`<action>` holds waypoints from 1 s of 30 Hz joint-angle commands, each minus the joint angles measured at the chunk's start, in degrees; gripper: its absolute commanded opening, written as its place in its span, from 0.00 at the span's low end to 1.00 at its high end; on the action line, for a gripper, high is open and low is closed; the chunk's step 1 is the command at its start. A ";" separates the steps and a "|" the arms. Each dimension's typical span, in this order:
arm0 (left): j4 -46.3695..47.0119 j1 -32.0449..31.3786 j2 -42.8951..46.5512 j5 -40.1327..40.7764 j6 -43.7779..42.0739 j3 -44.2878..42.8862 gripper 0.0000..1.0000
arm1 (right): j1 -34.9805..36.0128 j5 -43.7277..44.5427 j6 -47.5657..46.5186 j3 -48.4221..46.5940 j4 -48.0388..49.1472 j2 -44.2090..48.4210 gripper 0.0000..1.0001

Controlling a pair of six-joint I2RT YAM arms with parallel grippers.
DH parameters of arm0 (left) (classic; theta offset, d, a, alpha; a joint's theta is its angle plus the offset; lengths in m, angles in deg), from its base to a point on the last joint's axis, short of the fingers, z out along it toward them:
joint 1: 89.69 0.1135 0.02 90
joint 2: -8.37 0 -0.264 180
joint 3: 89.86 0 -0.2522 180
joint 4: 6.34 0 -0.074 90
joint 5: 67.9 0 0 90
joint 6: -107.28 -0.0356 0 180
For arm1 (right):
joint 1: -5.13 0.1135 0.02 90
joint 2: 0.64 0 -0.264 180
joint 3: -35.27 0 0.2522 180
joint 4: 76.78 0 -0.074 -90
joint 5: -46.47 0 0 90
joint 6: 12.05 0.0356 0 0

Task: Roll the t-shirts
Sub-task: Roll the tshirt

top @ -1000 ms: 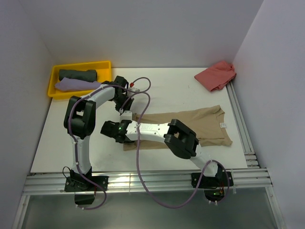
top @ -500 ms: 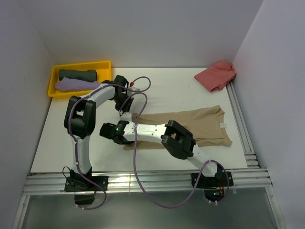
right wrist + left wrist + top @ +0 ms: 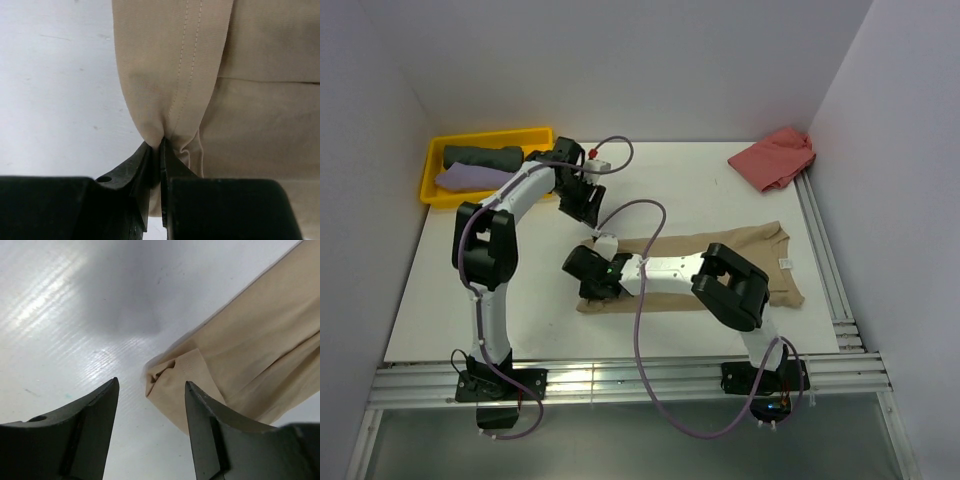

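The tan t-shirt [image 3: 768, 248] lies folded into a long strip across the table, its small white tag [image 3: 786, 262] at the right end. My right gripper [image 3: 588, 274] is at the strip's left end, shut on a pinched fold of the stitched hem [image 3: 161, 142]. Above the table behind that end hangs my left gripper [image 3: 584, 207], open with nothing between its fingers [image 3: 151, 385]; the tan t-shirt's rumpled corner [image 3: 175, 371] lies just beyond the fingertips. A salmon-pink t-shirt [image 3: 772, 158] sits crumpled at the back right.
A yellow bin [image 3: 542, 135] at the back left holds a rolled dark green t-shirt [image 3: 482, 156] and a lavender one [image 3: 470, 178]. Metal rails run along the table's front edge [image 3: 620, 375] and right side [image 3: 825, 250]. Grey walls close in the back and sides.
My left gripper opened, let go of the tan shirt's corner and rose toward the back. My right gripper shut on the hem and shifted slightly right.
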 commanded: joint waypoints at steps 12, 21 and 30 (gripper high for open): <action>-1.76 6.65 8.77 -7.82 -2.21 4.40 0.60 | -5.84 -15.78 9.74 22.34 36.73 8.82 0.07; 1.85 6.83 12.56 -14.06 -5.20 18.38 0.64 | -7.43 -18.51 13.43 27.02 43.87 8.47 0.07; 3.69 6.13 12.39 -18.63 -6.70 24.63 0.66 | -7.60 -18.60 13.35 26.75 43.34 7.77 0.06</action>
